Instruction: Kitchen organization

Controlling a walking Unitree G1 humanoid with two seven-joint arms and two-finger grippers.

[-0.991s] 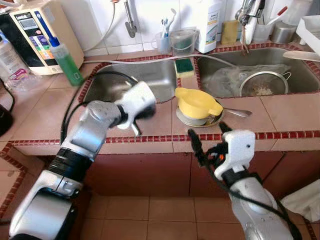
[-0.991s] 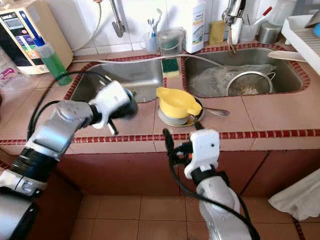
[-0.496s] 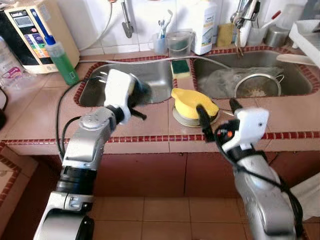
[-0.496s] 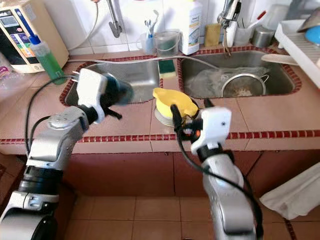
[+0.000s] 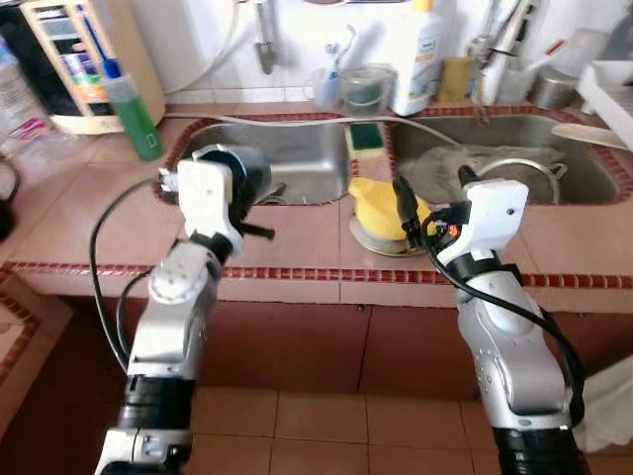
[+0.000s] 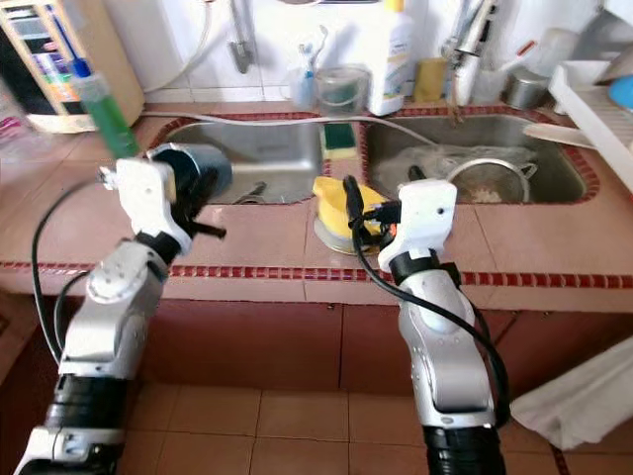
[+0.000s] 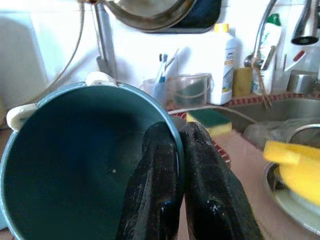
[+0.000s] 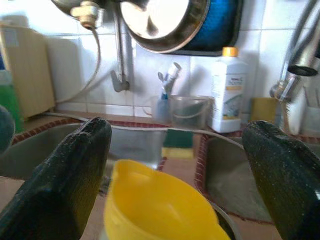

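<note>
Head view: left hand point(image 5: 259, 188) holds a teal pot point(image 5: 240, 170) up over the tiled desk point(image 5: 89, 213), at the left sink's point(image 5: 297, 148) front edge.
Head view, right: right hand point(image 5: 432, 198) hovers at the yellow jug point(image 5: 381, 203), which sits on a dish on the desk between the sinks.
Left wrist view: fingers point(image 7: 155, 195) pinched together on the teal pot's rim.
Right wrist view: fingers point(image 8: 65, 180) spread wide apart, yellow jug point(image 8: 160, 207) between them, untouched.
</note>
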